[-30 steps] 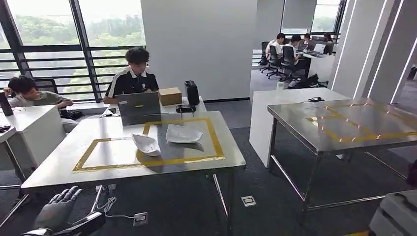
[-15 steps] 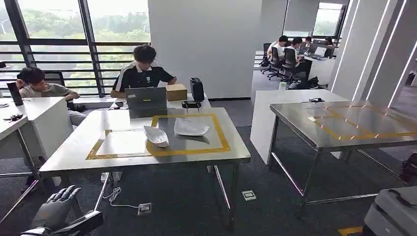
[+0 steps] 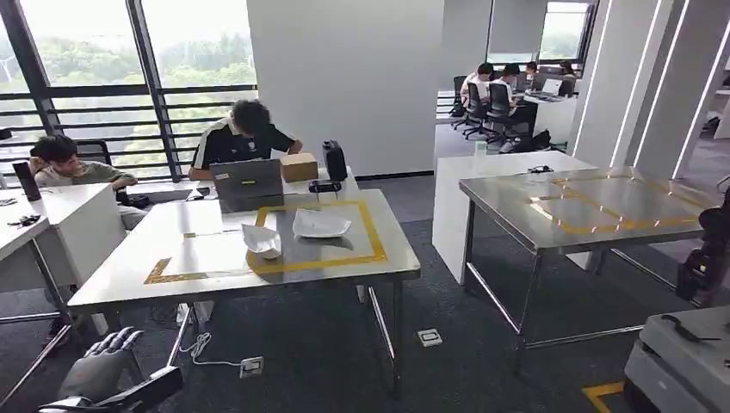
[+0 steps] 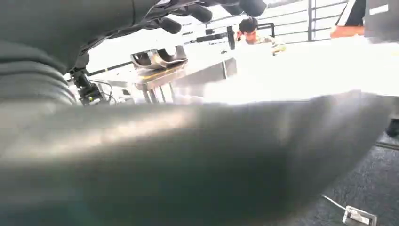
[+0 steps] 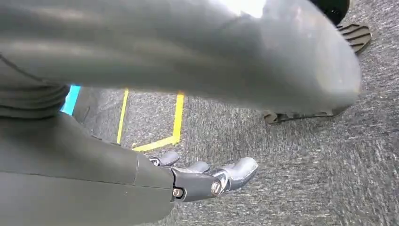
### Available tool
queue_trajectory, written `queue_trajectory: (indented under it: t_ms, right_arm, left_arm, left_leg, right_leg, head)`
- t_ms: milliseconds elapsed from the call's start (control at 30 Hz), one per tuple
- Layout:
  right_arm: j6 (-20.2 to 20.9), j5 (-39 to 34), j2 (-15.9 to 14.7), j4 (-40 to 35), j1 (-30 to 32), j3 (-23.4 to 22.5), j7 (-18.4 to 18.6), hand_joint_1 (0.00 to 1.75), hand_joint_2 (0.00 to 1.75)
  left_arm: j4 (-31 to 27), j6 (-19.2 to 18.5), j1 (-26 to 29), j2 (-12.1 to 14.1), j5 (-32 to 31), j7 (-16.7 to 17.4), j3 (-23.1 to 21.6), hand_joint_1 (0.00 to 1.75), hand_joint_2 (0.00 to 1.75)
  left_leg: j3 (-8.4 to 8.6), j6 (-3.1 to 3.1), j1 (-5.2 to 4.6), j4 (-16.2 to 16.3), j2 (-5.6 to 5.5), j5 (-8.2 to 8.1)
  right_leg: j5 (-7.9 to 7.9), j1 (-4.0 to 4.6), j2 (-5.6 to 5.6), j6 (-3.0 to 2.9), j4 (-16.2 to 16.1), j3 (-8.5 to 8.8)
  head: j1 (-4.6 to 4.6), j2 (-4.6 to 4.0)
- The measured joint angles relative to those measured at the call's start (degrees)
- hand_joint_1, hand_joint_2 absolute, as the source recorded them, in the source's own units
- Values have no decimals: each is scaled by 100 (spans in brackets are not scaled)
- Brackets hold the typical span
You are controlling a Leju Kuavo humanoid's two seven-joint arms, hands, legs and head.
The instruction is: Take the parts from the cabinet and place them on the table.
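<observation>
Swinging right, the camera has shifted the whole scene, while the left hand (image 3: 102, 366) hangs low with fingers (image 3: 120, 340) spread and empty, the right hand (image 5: 207, 179) loosely open over carpet, two white parts (image 3: 293, 231) on the table (image 3: 112, 284) ahead; best finish turning toward the cabinet before reaching.

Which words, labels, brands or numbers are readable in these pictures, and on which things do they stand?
No text can be read.
Laptop: a small pale sticker on the lid, too small to read.
Cardboard box: no print that I can make out.
Black case: no legible mark.
Yellow tape on the near table: plain lines, no writing.
</observation>
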Motion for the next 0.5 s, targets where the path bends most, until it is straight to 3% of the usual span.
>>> queue_trajectory:
  t_ms: [200, 500]
  right_arm:
    - [0, -15, 9, 0, 8, 0, 26, 0, 175]
    - [0, -20, 66, 0, 5, 0, 2, 0, 175]
  left_arm:
    - [2, 120, 55, -11, 9, -9, 20, 0, 175]
    - [11, 345, 94, -63, -4, 90, 28, 0, 175]
  left_leg:
    - [-15, -41, 7, -11, 0, 41]
    - [-29, -48, 5, -10, 0, 40]
  right_leg:
    - [14, 11, 1, -17, 12, -27]
    - [15, 7, 0, -16, 13, -44]
  head:
    - [0, 0]
    - [0, 0]
